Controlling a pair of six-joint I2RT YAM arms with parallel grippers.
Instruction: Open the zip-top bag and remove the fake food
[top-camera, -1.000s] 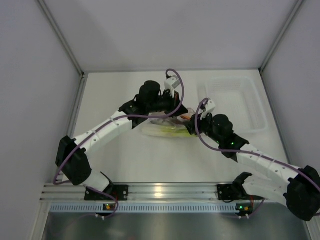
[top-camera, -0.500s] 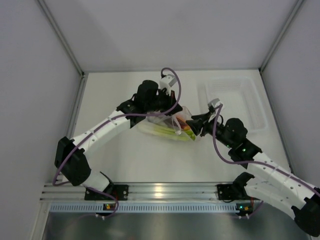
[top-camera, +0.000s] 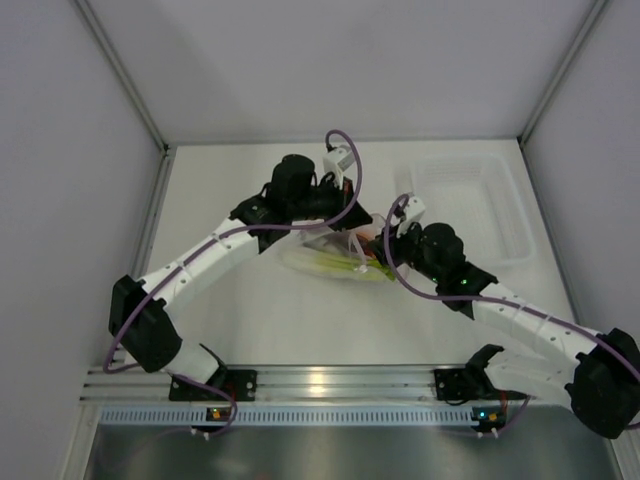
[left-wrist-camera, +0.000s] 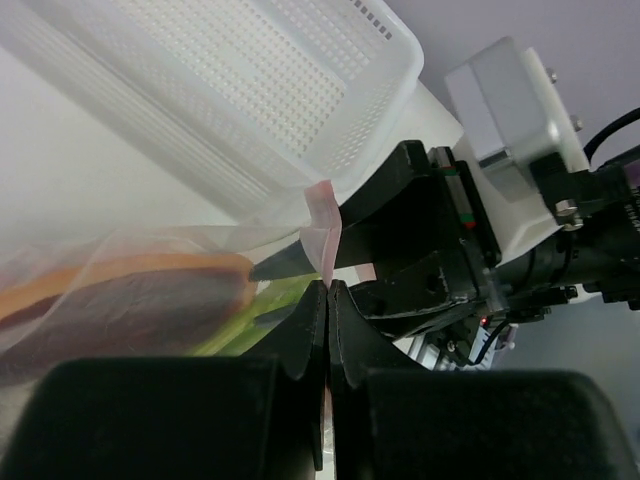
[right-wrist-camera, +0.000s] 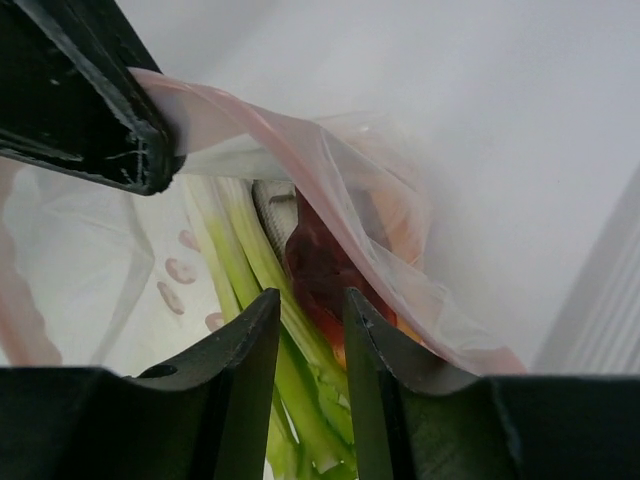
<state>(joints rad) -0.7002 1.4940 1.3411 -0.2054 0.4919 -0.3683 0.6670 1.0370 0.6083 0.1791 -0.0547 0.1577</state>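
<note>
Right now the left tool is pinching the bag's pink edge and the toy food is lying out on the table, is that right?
Not quite. The left tool does pinch the pink edge of the bag, but the toy food is inside the bag, not lying outside. The right wrist view shows the green stalk and red slice in it.

We look down on the whole table (top-camera: 250, 330) from high behind its near edge, while our two wrist views sit very close to the zip-top bag (top-camera: 330, 262), facing it from opposite sides, which all three views share.
</note>
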